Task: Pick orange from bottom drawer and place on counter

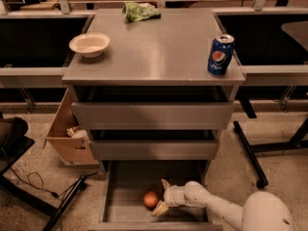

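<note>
The orange (150,199) lies on the floor of the open bottom drawer (122,196), near the middle. My gripper (162,197) is inside the drawer just right of the orange, at the end of my white arm (211,206) that reaches in from the lower right. Its two fingers are spread open, one behind and one in front of the orange's right side, not closed on it. The grey counter (154,47) is the cabinet top above the two shut upper drawers.
On the counter stand a cream bowl (89,44) at the left, a blue soda can (220,55) at the right edge and a green bag (139,10) at the back. A cardboard box (67,136) and cables lie left of the cabinet. A black table leg (250,153) stands to the right.
</note>
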### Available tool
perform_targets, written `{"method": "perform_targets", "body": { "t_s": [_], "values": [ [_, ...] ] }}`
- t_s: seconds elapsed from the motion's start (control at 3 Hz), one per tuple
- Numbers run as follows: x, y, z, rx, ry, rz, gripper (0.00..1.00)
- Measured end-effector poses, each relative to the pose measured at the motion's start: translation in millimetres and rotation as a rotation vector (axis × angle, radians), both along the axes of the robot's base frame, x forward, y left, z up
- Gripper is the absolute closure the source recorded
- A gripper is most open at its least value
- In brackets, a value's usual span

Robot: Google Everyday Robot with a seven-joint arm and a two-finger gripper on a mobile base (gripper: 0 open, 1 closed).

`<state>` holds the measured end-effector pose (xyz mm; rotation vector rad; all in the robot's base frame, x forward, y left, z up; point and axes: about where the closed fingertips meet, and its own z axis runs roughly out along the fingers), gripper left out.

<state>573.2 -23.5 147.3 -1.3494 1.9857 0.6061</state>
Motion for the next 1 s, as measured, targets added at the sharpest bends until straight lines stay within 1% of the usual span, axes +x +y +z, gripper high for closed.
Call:
{"method": "perform_targets", "body": {
  "t_s": [0.33,0.67,1.0],
  "values": [
    [0.8,21.4,-11.4,0.047,0.027,0.017,0.18],
    [-2.1,44.0,-13.9,0.081,0.059,0.041,0.41],
    [-3.1,47.0,-14.0,0.084,0.063,0.047,0.66]
  ]
}}
